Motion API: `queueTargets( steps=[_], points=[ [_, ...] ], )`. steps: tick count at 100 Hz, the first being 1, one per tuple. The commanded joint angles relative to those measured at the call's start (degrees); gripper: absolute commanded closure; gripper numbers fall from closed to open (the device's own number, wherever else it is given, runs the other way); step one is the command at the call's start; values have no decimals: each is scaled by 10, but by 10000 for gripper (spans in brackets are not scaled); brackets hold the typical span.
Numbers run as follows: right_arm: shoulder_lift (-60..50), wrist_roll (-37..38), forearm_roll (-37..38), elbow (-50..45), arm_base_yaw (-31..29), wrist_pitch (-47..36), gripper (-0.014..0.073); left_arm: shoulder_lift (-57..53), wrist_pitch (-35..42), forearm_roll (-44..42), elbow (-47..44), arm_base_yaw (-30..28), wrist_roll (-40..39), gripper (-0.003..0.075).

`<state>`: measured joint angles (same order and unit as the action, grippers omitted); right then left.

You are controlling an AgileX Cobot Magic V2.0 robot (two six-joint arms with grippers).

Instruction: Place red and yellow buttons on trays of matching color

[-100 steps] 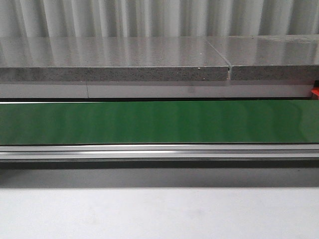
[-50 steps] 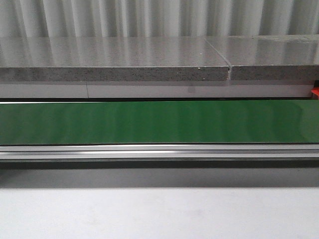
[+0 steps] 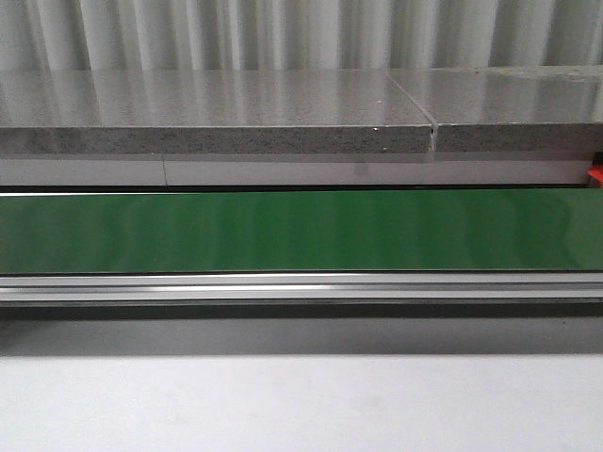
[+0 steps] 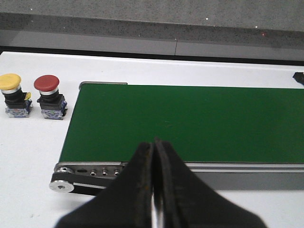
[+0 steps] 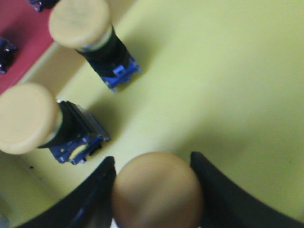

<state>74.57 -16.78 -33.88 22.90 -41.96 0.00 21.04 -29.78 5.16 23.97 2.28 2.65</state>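
In the right wrist view my right gripper (image 5: 154, 190) is shut on a yellow button (image 5: 159, 187), its cap filling the space between the two dark fingers, just above the yellow tray (image 5: 218, 80). Two more yellow buttons (image 5: 78, 21) (image 5: 26, 118) lie tilted on that tray. A corner of the red tray (image 5: 21, 31) shows beside it, with dark button bodies at its edge. In the left wrist view my left gripper (image 4: 153, 145) is shut and empty over the belt's near rail. A yellow button (image 4: 10, 81) and a red button (image 4: 46, 83) stand upright on the white table past the belt's end.
The green conveyor belt (image 3: 301, 231) crosses the front view, with a metal rail (image 3: 301, 285) in front and a grey stone ledge (image 3: 217, 139) behind. A small red-orange part (image 3: 595, 175) shows at the right edge. Neither arm shows in the front view.
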Motion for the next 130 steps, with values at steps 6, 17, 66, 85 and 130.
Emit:
queueTargets(
  steps=[6, 17, 66, 85, 130],
  points=[
    [-6, -5, 1, 14, 0, -21, 69, 4, 39, 5, 16, 4, -2, 741],
    [-12, -5, 4, 23, 0, -15, 29, 4, 39, 5, 16, 4, -2, 741],
    [-119, -10, 23, 38, 0, 8, 30, 4, 39, 5, 16, 4, -2, 741],
    [-176, -11, 24, 62, 58, 24, 30, 4, 39, 5, 16, 4, -2, 741],
    [-274, -92, 34, 107, 255, 72, 32, 4, 39, 5, 16, 4, -2, 741]
  ],
)
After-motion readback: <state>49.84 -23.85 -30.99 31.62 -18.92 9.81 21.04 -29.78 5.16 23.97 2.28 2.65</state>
